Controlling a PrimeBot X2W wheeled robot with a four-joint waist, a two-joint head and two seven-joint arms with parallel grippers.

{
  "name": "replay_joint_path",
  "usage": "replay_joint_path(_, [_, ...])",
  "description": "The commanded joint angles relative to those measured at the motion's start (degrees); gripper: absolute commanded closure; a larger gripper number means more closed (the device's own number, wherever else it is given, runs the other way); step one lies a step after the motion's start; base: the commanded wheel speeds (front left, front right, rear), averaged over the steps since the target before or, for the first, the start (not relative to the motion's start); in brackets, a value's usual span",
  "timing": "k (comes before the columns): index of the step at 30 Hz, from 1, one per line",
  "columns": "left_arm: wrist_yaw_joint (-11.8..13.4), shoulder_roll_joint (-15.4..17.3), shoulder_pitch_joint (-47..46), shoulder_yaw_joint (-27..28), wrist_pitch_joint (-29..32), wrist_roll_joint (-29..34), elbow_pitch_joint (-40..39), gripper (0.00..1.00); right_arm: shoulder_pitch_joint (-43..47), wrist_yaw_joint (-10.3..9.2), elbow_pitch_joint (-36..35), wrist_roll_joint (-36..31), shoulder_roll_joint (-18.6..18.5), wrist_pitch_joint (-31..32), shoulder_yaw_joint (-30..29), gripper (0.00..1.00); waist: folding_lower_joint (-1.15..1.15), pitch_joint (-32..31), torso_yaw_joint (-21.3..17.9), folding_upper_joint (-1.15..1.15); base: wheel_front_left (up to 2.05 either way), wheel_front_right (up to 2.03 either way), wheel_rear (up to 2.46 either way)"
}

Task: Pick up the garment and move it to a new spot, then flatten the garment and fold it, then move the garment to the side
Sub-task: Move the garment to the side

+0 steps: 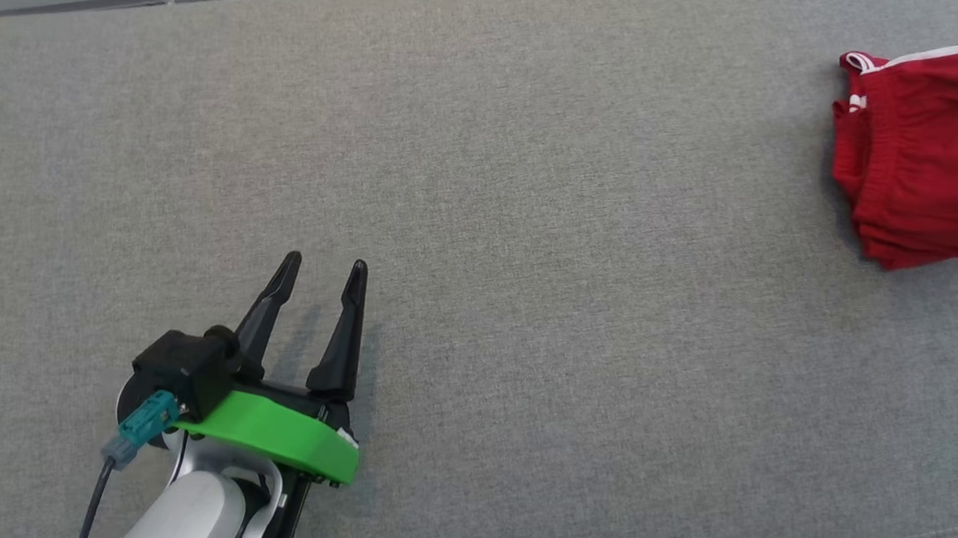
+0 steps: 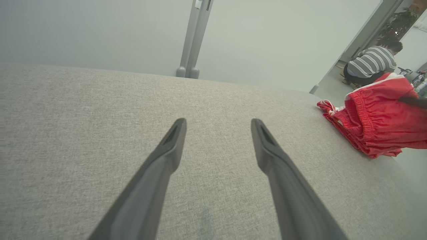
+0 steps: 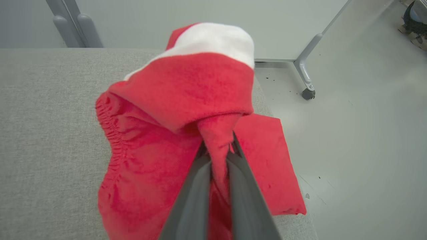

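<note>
The garment [image 1: 935,155] is a pair of red shorts with white trim and an elastic waistband, bunched at the far right of the grey surface. My right gripper [image 3: 218,150] is shut on a pinched fold of the garment [image 3: 186,110], and part of the cloth is lifted while the rest drapes on the surface near its right edge. My left gripper [image 1: 322,280] stands open over bare grey fabric at the lower left, far from the shorts. From the left wrist, the garment [image 2: 377,123] lies off to the right, beyond the open left gripper [image 2: 218,133].
The grey fabric surface [image 1: 532,222] spans the head view, its front seam at the lower right. Past its right edge lies pale floor with a wheeled frame leg [image 3: 307,83]. A person in a striped top [image 2: 373,65] crouches in the background. A wall post [image 2: 193,40] stands behind.
</note>
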Motion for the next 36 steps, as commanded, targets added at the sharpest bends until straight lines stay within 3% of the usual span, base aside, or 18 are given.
replay_joint_path(1, [0.10, 0.58, -1.05, -0.05, 0.06, 0.36, -0.33, 0.00, -0.96, 0.00, 0.49, -0.41, -0.66, -0.93, -0.09, 1.00, 0.00, 1.94, 1.77, 0.22, 0.00, 0.00, 0.00])
replay_joint_path(12, [0.70, 1.77, -2.41, -0.51, 1.59, 1.36, -2.55, 0.00, -3.68, -0.01, 9.77, -5.74, -5.07, -9.10, -0.66, 1.00, 0.00, 5.37, 3.03, 0.22, 0.00, 0.00, 0.00])
replay_joint_path(13, [0.73, 1.95, -2.52, -0.46, 1.68, 1.44, -2.64, 0.00, -4.06, -0.01, 10.47, -6.84, -4.99, -10.47, -0.83, 0.81, 0.00, 5.68, 2.99, 0.22, 0.00, 0.00, 0.00])
replay_joint_path(15, [0.80, 2.24, -2.59, -0.42, 1.87, 1.52, -2.83, 0.00, -4.79, -0.01, 12.09, -9.36, -4.47, -13.27, -1.56, 0.54, 0.00, 6.24, 2.89, 0.22, 0.00, 0.00, 0.00])
replay_joint_path(16, [0.87, 2.37, -2.65, -0.43, 1.93, 1.64, -2.97, 0.00, -4.98, -0.01, 13.05, -10.47, -4.08, -14.38, -1.87, 0.28, 0.00, 6.49, 2.87, 0.22, 0.00, 0.00, 0.00])
replay_joint_path(18, [1.09, 2.71, -2.76, -0.39, 2.31, 1.84, -3.31, 0.00, -5.84, -0.01, 15.09, -13.23, -3.72, -16.55, -3.01, 0.27, 0.00, 6.96, 2.81, 0.22, 0.00, 0.00, 0.00])
replay_joint_path(20, [1.33, 2.97, -2.79, -0.32, 2.51, 1.96, -3.76, 0.00, -6.31, -0.01, 17.34, -15.87, -3.18, -17.72, -4.11, 0.00, 0.00, 7.34, 2.73, 0.22, 0.00, 0.00, 0.00])
replay_joint_path(26, [1.97, 3.76, -2.42, 0.03, 2.89, 1.87, -4.58, 0.00, -7.22, -0.01, 21.74, -22.86, -1.07, -20.76, -7.25, 0.00, 0.00, 7.74, 2.17, 0.22, 0.00, 0.00, 0.00])
replay_joint_path(36, [2.58, 4.23, -1.96, 0.02, 3.40, 1.82, -5.20, 0.00, -7.47, -0.02, 24.12, -28.27, 1.26, -22.33, -10.65, 0.00, 0.00, 7.42, 0.98, 0.22, 0.00, 0.00, 0.00])
